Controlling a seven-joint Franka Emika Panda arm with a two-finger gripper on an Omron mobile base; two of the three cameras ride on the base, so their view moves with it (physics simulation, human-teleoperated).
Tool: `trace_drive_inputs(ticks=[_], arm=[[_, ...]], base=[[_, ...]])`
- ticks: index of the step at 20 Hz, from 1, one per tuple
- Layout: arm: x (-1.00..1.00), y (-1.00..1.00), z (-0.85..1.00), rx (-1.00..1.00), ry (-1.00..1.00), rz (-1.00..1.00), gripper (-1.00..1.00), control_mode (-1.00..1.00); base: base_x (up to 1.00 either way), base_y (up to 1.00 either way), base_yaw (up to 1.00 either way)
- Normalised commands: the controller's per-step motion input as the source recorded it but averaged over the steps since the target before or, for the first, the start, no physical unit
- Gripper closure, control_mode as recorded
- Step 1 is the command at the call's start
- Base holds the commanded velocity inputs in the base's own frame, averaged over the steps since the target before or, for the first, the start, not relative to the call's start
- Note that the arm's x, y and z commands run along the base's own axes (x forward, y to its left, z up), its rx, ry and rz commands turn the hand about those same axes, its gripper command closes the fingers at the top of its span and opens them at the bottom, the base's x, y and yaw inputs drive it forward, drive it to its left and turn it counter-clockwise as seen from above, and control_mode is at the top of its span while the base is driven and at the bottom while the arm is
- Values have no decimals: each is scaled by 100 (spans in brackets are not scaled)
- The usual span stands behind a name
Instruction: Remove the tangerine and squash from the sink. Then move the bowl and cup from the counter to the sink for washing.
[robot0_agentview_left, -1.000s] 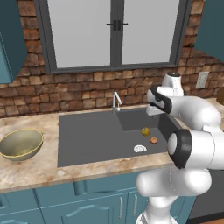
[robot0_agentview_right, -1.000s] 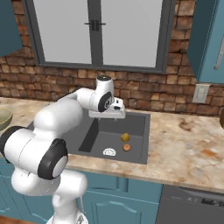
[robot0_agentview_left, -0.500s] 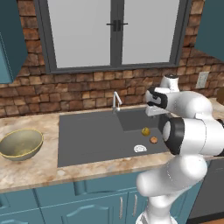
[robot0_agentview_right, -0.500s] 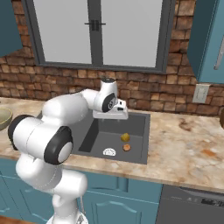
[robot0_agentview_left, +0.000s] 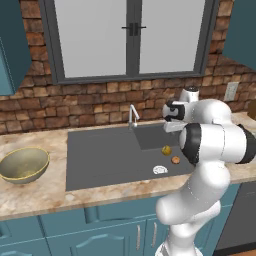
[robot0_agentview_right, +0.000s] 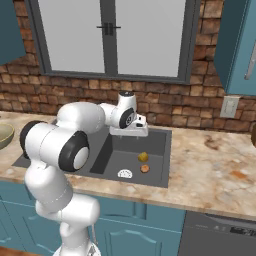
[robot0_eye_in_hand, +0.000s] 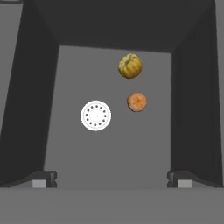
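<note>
Tangerine (robot0_eye_in_hand: 137, 101) & ribbed squash (robot0_eye_in_hand: 130, 66) in sink (robot0_agentview_left: 100, 160) basin nr drain; bowl (robot0_agentview_left: 22, 164) on counter.

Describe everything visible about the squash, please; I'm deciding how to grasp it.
The squash is a small, roundish yellow-green fruit with shallow ribs running over its dull skin. It sits on the dark floor of the sink basin, apart from the tangerine and the white drain. Nothing touches it except the basin floor.
</note>
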Motion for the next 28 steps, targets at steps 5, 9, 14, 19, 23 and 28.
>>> trace_drive_inputs(ticks=[5, 9, 14, 19, 23, 28], arm=[[25, -6, -18, 0, 0, -1, -100, -100], [24, -5, -18, 0, -1, 0, -100, -100], [22, -3, -18, 0, -7, 0, -100, -100], [18, -2, -18, 0, -11, -2, -100, -100], [12, 0, -19, 0, -11, -3, -100, -100], [16, 0, -17, 0, -12, -3, -100, -100]], base=[[0, 0, 0], [0, 0, 0], [0, 0, 0], [0, 0, 0], [0, 0, 0], [0, 0, 0]])
